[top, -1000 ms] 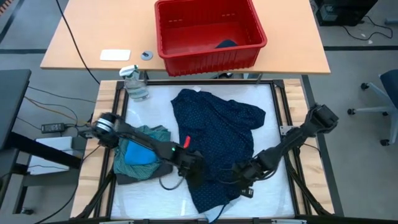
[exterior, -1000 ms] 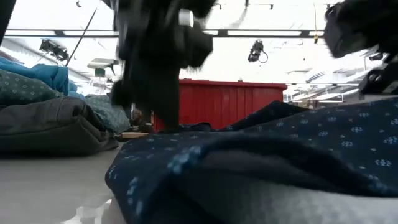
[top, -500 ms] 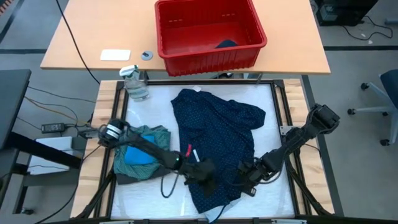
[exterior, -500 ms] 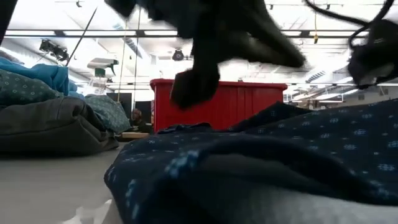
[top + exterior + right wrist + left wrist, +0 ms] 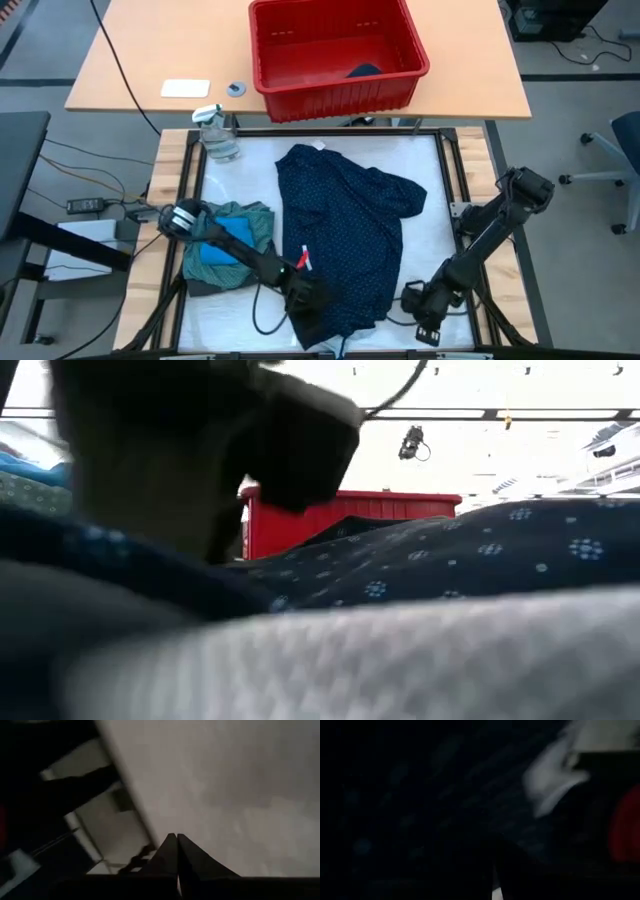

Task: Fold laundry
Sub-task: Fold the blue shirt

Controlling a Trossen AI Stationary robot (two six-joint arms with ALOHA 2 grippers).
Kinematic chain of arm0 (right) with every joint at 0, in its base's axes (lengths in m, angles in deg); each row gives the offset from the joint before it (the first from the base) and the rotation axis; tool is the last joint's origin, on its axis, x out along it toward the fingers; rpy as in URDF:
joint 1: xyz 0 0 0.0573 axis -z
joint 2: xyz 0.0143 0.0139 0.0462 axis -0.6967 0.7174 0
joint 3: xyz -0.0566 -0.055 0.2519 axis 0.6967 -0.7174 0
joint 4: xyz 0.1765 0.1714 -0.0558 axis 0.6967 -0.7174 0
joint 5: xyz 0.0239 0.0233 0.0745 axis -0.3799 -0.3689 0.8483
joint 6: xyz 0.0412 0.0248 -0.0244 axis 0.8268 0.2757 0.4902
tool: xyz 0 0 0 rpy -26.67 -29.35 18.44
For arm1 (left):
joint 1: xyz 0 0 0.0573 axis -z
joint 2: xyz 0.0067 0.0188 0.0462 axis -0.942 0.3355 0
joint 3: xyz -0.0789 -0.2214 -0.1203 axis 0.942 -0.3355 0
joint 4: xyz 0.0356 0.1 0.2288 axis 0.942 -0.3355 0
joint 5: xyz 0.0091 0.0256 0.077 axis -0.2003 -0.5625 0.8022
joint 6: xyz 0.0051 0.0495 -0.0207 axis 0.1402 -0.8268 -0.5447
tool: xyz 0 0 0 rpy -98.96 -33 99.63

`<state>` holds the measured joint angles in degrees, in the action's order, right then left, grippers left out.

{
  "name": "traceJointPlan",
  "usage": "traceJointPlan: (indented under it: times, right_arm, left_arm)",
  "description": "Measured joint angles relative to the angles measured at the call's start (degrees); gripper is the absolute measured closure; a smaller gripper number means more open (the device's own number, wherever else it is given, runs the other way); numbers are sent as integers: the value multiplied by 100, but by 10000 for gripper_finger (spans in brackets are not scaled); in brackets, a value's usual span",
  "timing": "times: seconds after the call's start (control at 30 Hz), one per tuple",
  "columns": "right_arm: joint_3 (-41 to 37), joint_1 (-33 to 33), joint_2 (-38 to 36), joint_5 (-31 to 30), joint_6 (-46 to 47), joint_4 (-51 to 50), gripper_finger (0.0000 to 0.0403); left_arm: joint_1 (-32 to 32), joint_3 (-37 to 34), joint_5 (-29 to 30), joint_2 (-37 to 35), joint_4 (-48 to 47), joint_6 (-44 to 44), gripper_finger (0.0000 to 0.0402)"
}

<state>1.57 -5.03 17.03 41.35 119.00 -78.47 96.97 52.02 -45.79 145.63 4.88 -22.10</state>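
High view: no readable writing; left fingers [image 5: 308, 318] pinching navy dotted piece [image 5: 345, 235]; right fingers [image 5: 422, 312] pressed together, empty.

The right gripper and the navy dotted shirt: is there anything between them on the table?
Nothing visible. The right gripper, shut and empty, sits over bare white mat near the front right corner. The navy dotted shirt lies beside it, with only open mat between them.
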Motion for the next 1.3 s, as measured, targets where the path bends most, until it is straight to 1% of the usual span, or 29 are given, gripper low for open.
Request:
traceJointPlan:
  times: [0.07, 0.13, 0.2, 0.3, 0.37, 0.43, 0.57, 0.63, 0.7, 0.77, 0.87, 0.97, 1.03, 1.07, 1.13, 1.17, 1.23, 1.27, 1.3]
  right_arm:
    - [4, 155, -311, -242, -258, 27, 398]
    - [9, 465, -629, -790, -685, -208, 398]
    - [9, 932, -937, -1443, -1205, -722, 398]
    - [-29, 1899, -1206, -1953, -2058, -1372, 398]
    - [-98, 2615, -1277, -2103, -2639, -1535, 398]
    - [-169, 3281, -1277, -2149, -3236, -1560, 398]
    - [-353, 4396, -1183, -2437, -4116, -1632, 398]
    - [-475, 4844, -1141, -2575, -4383, -1694, 398]
    - [-617, 5190, -1099, -2589, -4592, -1801, 398]
    - [-801, 5404, -1019, -2573, -4762, -1872, 398]
    - [-1186, 5532, -897, -2567, -4866, -1781, 398]
    - [-1476, 5470, -896, -2430, -4516, -1660, 399]
    - [-1506, 5182, -999, -2158, -4181, -2092, 399]
    - [-1522, 4963, -1136, -1888, -4063, -2434, 399]
    - [-1447, 4503, -1378, -939, -3813, -3290, 399]
    - [-1348, 4310, -1467, -542, -3709, -3546, 399]
    - [-1053, 4058, -1800, 209, -3610, -3549, 399]
    - [-941, 3946, -1902, 476, -3606, -3665, 399]
    - [-858, 3856, -1989, 577, -3589, -3862, 399]
  left_arm:
    - [-85, 8, 152, -258, 257, -43, 382]
    - [-196, 24, 430, -569, 281, -157, 382]
    - [-322, 29, 788, -812, 213, -288, 382]
    - [-525, 16, 1348, -1119, 199, -358, 382]
    - [-640, 22, 1639, -1301, 276, -363, 382]
    - [-737, 31, 1766, -1340, 399, -357, 382]
    - [-731, 22, 1756, -1188, 352, -355, 382]
    - [-667, 22, 1750, -1140, 25, -355, 382]
    - [-617, 25, 1750, -980, -173, -352, 382]
    - [-570, 25, 1748, -852, -570, -404, 382]
    - [-520, 28, 1748, -524, -574, -490, 382]
    - [-557, 19, 1595, -248, -659, -550, 382]
    - [-623, 30, 1396, -141, -788, -588, 382]
    - [-678, 34, 1272, -119, -832, -646, 382]
    - [-779, 51, 1043, -70, -932, -803, 382]
    - [-826, 61, 971, -66, -1015, -908, 382]
    - [-962, 48, 878, -78, -1192, -1179, 382]
    - [-1030, 56, 814, -81, -1266, -1314, 382]
    - [-1100, 57, 802, -114, -1352, -1429, 382]
